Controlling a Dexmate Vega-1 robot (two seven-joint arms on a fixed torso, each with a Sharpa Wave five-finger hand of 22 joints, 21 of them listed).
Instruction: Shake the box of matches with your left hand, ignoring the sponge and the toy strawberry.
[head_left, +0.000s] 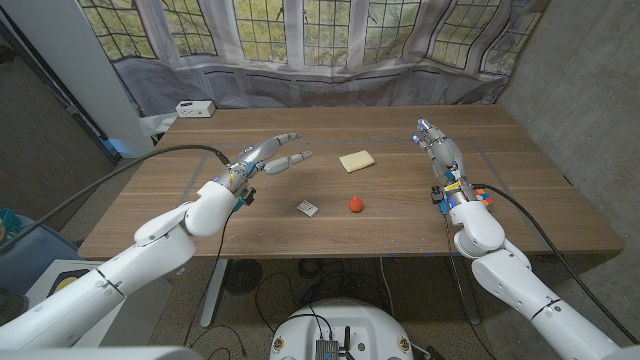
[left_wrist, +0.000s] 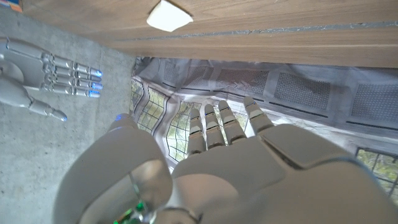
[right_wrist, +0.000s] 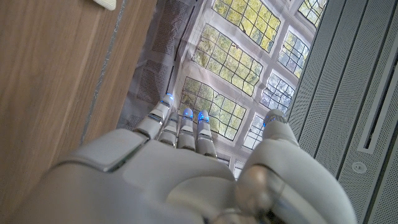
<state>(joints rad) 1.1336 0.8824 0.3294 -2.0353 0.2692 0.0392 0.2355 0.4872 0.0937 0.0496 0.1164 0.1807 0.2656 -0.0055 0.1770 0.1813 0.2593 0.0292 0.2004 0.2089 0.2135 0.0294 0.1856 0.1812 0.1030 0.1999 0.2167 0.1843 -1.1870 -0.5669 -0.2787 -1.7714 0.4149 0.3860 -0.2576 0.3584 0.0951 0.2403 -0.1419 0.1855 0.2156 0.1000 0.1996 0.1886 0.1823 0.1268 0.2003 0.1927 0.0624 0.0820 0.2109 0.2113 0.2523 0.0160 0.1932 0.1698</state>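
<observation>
Near the middle of the table (head_left: 150, 215), the matchbox (head_left: 308, 208) is lying flat, just beside the toy strawberry (head_left: 355, 204) and nearer to me than the sponge (head_left: 356, 160). I am holding the left hand (head_left: 268, 157) above the wood behind and to the left of the box, fingers spread and holding nothing. I am keeping the right hand (head_left: 441, 150) on the table's right side, fingers straight together, also empty. I am judging the box light, stiff cardboard, crushable under hard pressure, with a loose rattling fill. I am planning a light pinch across its long sides, since squeezing the ends could slide the tray out.
</observation>
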